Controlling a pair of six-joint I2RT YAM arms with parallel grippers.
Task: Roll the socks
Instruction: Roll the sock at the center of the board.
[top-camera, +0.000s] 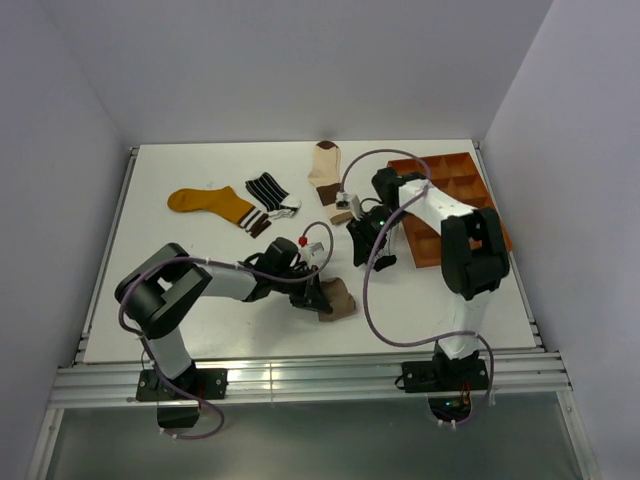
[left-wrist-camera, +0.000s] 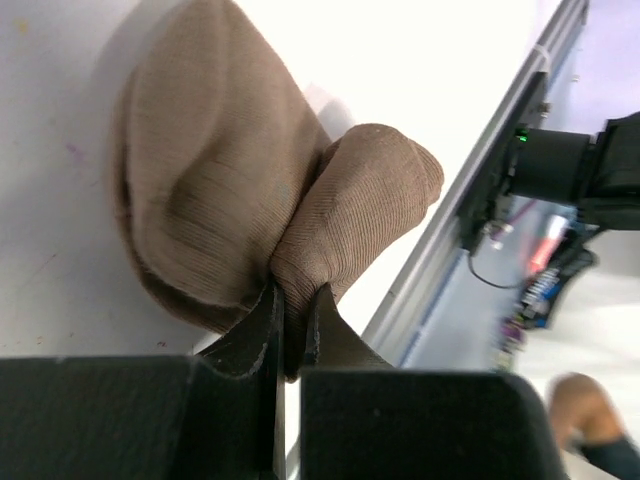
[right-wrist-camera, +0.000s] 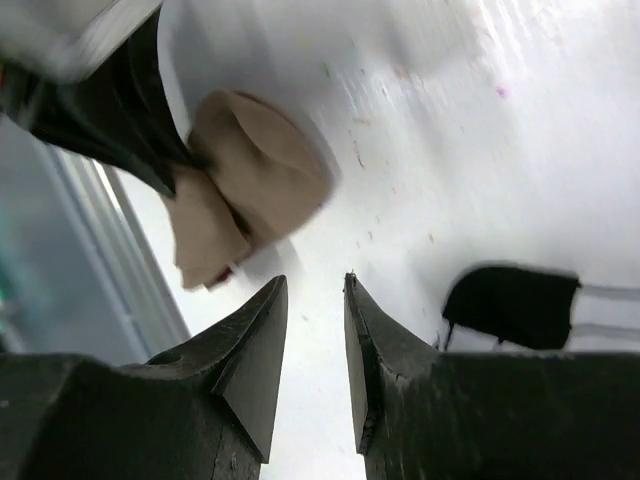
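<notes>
the left gripper (top-camera: 316, 294) is clamped tight on the taupe sock (top-camera: 338, 298), which lies bunched into a lumpy bundle on the table (top-camera: 200, 310) close to the near edge, roughly midway along it. in the left wrist view the two black fingers (left-wrist-camera: 262, 325) pinch a narrow fold of the taupe sock (left-wrist-camera: 240, 190) where two rounded lobes of fabric meet; the left gripper (left-wrist-camera: 293, 300) shows barely a sliver between its jaws, and that sliver is filled with cloth.

the right gripper (top-camera: 366, 246) hangs over the middle of the table, apart from the bundle and on its far right side. its jaws stand a modest way apart with nothing between them (only bare white tabletop shows in the gap). from the right wrist view the right gripper (right-wrist-camera: 315, 285) points toward the taupe sock (right-wrist-camera: 255, 165), which sits beyond its fingertips with the left arm's dark finger pressed into it.

toward the far edge lie more socks: a mustard yellow sock (top-camera: 205, 202) left of centre, a black-white striped sock (top-camera: 267, 189) just beside it, and a cream-and-brown sock (top-camera: 325, 163) near the middle. a brown compartmented tray (top-camera: 452, 168) sits at the far right corner.
</notes>
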